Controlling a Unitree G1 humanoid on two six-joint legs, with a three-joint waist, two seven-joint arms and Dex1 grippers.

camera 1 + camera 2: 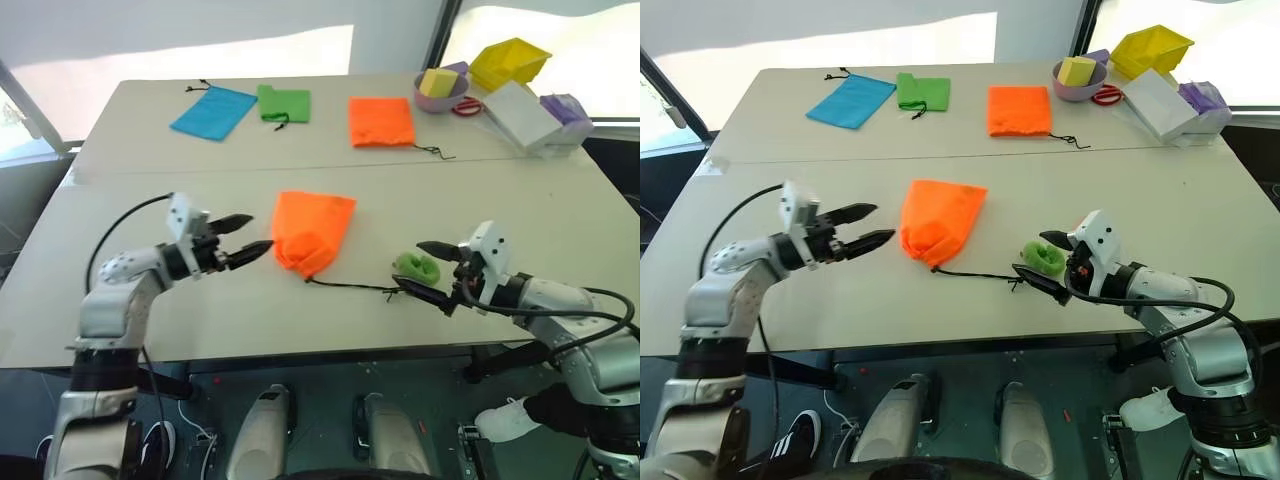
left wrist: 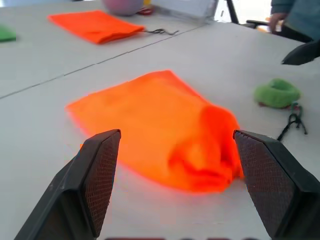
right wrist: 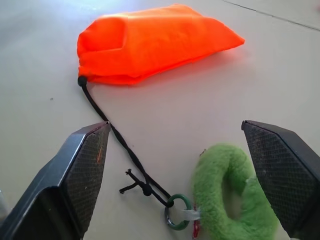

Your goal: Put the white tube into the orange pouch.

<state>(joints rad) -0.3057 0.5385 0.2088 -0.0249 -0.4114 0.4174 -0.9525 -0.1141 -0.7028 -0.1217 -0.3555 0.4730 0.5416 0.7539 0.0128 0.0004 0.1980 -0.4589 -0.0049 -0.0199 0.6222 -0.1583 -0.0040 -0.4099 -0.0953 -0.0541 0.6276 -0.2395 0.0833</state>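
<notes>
The orange pouch (image 1: 312,232) lies in the middle of the table, its mouth bunched shut toward me. Its dark cord (image 3: 115,135) runs to a fluffy lime-green ring (image 1: 417,267) on the right. The white tube is hidden or out of view. My left gripper (image 1: 258,232) is open, level, just left of the pouch and pointing at it, not touching it. My right gripper (image 1: 410,266) is open too, its fingers either side of the green ring (image 3: 227,195) with nothing gripped.
At the back of the table lie a blue pouch (image 1: 213,112), a green pouch (image 1: 284,103) and a smaller orange pouch (image 1: 381,121). At the far right are a purple bowl (image 1: 441,92), a yellow bin (image 1: 510,62) and a white box (image 1: 520,115). A person (image 2: 295,17) is at the right side of the table.
</notes>
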